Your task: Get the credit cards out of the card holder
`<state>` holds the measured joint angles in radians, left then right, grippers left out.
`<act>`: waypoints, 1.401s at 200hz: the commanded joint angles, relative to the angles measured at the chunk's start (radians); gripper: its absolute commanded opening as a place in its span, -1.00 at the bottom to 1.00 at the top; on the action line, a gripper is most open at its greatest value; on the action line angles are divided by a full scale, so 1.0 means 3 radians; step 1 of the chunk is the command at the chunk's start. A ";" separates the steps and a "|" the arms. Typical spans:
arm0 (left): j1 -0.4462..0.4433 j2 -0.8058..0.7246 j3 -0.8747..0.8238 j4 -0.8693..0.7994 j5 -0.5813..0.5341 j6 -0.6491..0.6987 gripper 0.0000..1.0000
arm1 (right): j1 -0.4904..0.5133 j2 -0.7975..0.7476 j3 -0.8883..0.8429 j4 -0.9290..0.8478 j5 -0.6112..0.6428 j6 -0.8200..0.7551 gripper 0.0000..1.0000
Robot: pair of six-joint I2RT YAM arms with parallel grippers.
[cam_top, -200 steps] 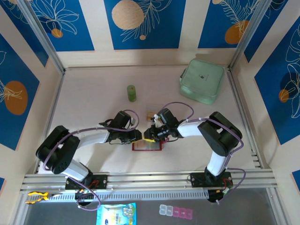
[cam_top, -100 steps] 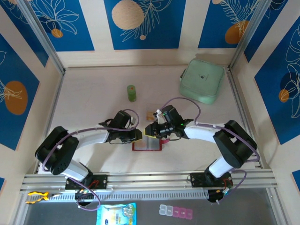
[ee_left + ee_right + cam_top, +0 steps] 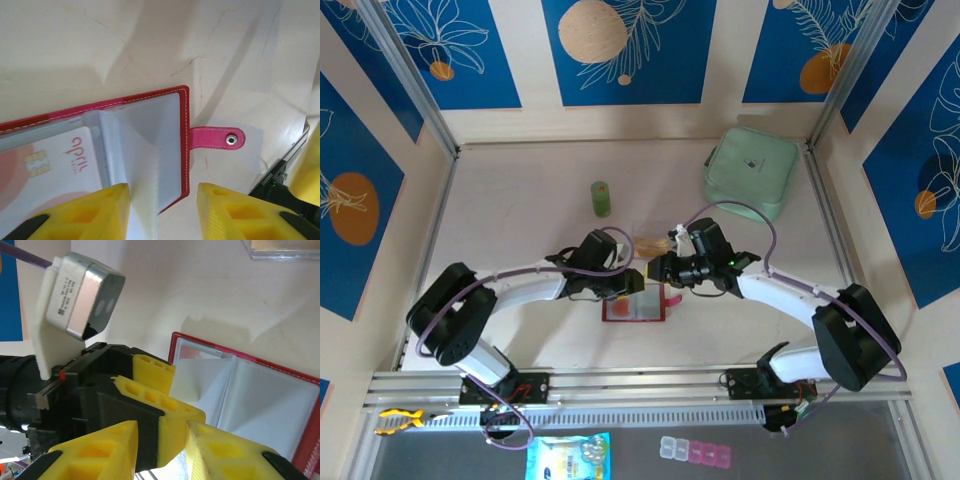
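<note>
Open card holder, left pincer, right pincer at far edge

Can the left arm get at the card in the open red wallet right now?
Probably yes: the card holder lies open, and the left fingers stand apart right beside the card, with nothing else between them.

A rounded square mint-green fabric pouch lies at the far right corner of the pale wooden bench. A small green cylindrical bottle stands upright, well apart from it to the left. A clear plastic box sits near mid-bench, between them.
</note>
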<state>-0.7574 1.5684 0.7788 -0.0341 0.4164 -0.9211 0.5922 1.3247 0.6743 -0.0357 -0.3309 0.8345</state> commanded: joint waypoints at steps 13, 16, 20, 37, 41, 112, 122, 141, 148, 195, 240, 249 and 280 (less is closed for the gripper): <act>-0.0098 0.0174 0.0197 0.0082 0.0060 -0.0028 0.03 | -0.0122 -0.0192 -0.0061 -0.0385 0.0085 -0.0073 -0.37; -0.0103 0.0195 0.0207 0.0086 0.0064 -0.0028 0.04 | -0.0138 -0.0211 -0.0073 -0.0395 0.0090 -0.0072 -0.38; -0.0108 0.0217 0.0218 0.0088 0.0068 -0.0028 0.05 | -0.0155 -0.0237 -0.0089 -0.0408 0.0093 -0.0072 -0.38; -0.0125 0.0304 0.0257 0.0119 0.0082 -0.0036 0.08 | -0.0231 -0.0340 -0.0160 -0.0408 0.0081 -0.0058 -0.36; -0.0129 0.0325 0.0269 0.0126 0.0087 -0.0042 0.10 | -0.0243 -0.0359 -0.0175 -0.0415 0.0073 -0.0061 -0.36; -0.0140 0.0467 0.0334 0.0154 0.0076 -0.0010 0.11 | -0.0269 -0.0458 -0.0301 -0.0423 0.0022 -0.0005 -0.34; -0.0135 0.0453 0.0350 0.0110 0.0071 0.0011 0.11 | -0.0250 -0.0449 -0.0314 -0.0394 0.0024 0.0015 -0.34; -0.0120 0.0395 0.0379 -0.0024 0.0026 0.0095 0.11 | -0.0196 -0.0400 -0.0320 -0.0347 0.0034 0.0053 -0.35; -0.0112 0.0364 0.0375 -0.0062 0.0009 0.0124 0.11 | -0.0176 -0.0366 -0.0305 -0.0332 0.0035 0.0061 -0.38; 0.0026 0.0127 0.0215 -0.0148 -0.0053 0.0216 0.07 | 0.0017 -0.0100 -0.0196 -0.0251 0.0098 0.0117 -0.41; 0.0220 -0.0190 -0.0073 -0.0247 -0.0104 0.0299 -0.01 | 0.0213 0.0253 0.0019 -0.0211 0.0130 0.0130 -0.44; 0.0265 -0.0257 -0.0140 -0.0262 -0.0110 0.0312 -0.03 | 0.0249 0.0323 0.0060 -0.0211 0.0132 0.0135 -0.46; 0.0360 -0.0427 -0.0326 -0.0313 -0.0150 0.0338 -0.16 | 0.0340 0.0549 0.0204 -0.0190 0.0132 0.0147 -0.47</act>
<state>-0.6678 1.4830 0.7212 -0.0872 0.3904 -0.8497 0.6746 1.4479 0.6926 -0.1024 -0.2928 0.8661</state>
